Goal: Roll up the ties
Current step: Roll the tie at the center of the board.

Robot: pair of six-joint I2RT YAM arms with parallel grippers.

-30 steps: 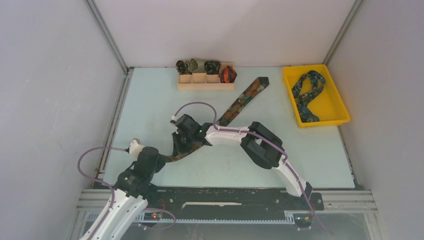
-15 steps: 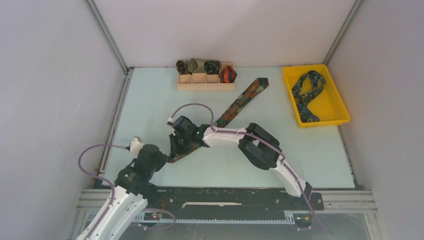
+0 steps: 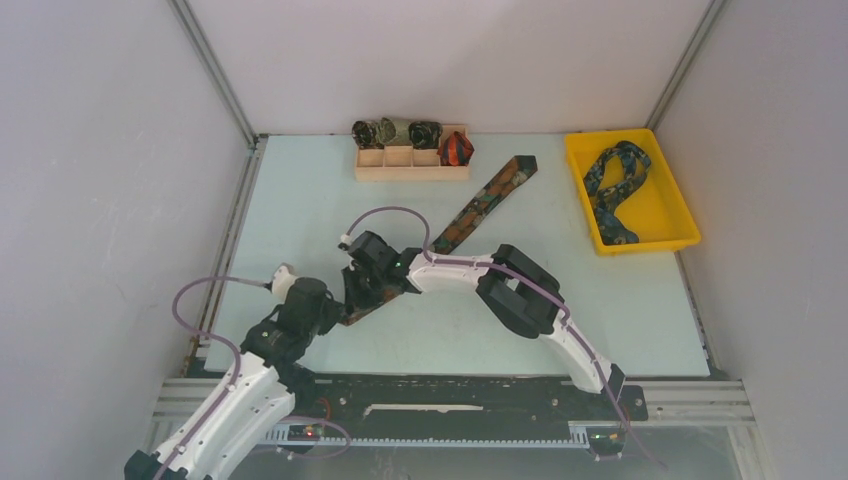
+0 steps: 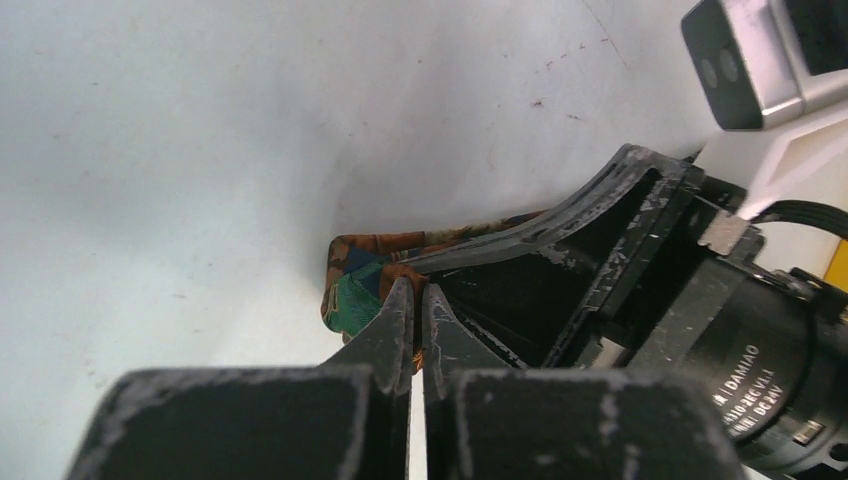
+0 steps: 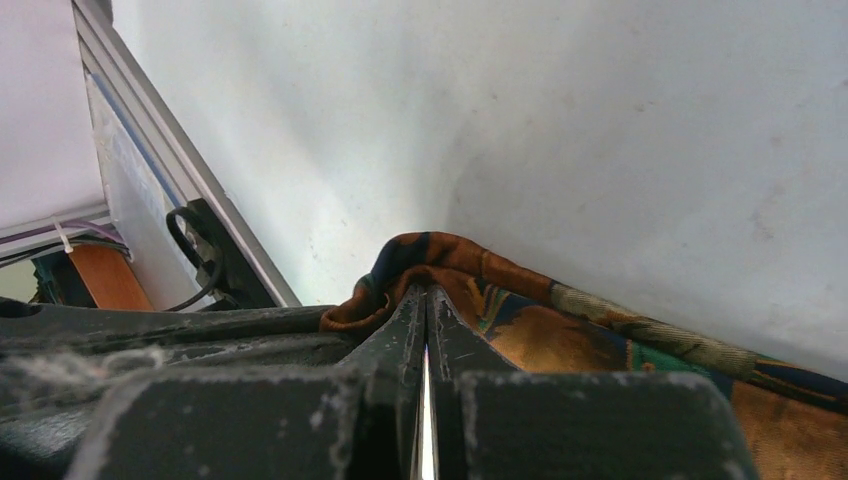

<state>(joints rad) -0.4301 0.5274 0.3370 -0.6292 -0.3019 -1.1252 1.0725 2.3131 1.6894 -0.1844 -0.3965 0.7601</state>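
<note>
Logging a shift of the left gripper [image 4: 412,292] inward and to the right over the last second, closing up on the near end of the brown-orange-green tie [image 3: 482,204]; logging only a slight drift of the right gripper [image 5: 425,297] just beside it.

Finding both sets of jaws pressed together; judging each to be pinching cloth at the tie's near end, the left on the green-and-brown tip, the right on the humped fold next to it.

Tracing the rest of that tie flat and diagonal across the table [image 3: 300,200], its far end pointing to the back right, past the wooden organiser [image 3: 412,172]; noting rolled ties [image 3: 400,132] already sitting along the organiser; noting a navy tie [image 3: 612,185] lying loose in the yellow tray [image 3: 672,215], well apart from both arms.

Judging the step in hand as the start of the roll: forming the first turn at the near end, with nearly the whole length still unrolled.

Judging the next move as calling for turning the pinched end over onto itself toward the far end; keeping the edges square; releasing one grip at a time, lest the first turn spring open.
</note>
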